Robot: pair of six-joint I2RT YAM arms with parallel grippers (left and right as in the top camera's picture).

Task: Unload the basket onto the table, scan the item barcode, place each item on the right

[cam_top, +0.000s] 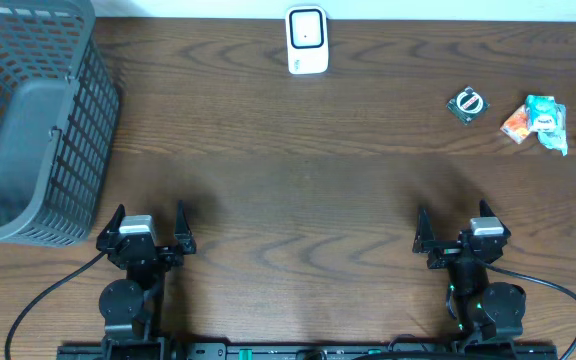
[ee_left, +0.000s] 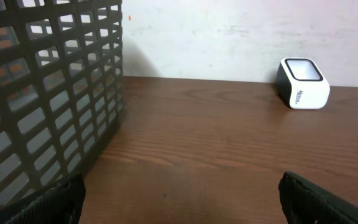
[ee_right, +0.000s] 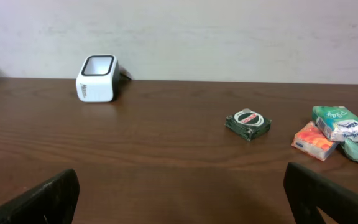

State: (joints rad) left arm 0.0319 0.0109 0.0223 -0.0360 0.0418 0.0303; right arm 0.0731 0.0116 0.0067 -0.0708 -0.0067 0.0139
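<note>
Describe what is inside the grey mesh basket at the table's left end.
Overhead, the basket shows only its bare grey floor; no item is visible inside. Its left edge is cut off by the picture, so that strip cannot be checked.

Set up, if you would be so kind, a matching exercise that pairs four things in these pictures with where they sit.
Things:
1. grey basket
2. white scanner
3. dark green packet
4. right gripper

Places:
A. near edge, right side, jaws open and empty
B. far edge, around the middle
C. left end of the table
D. far right area, just left of the orange packet

Pairs: 1-C, 2-B, 3-D, 4-A
</note>
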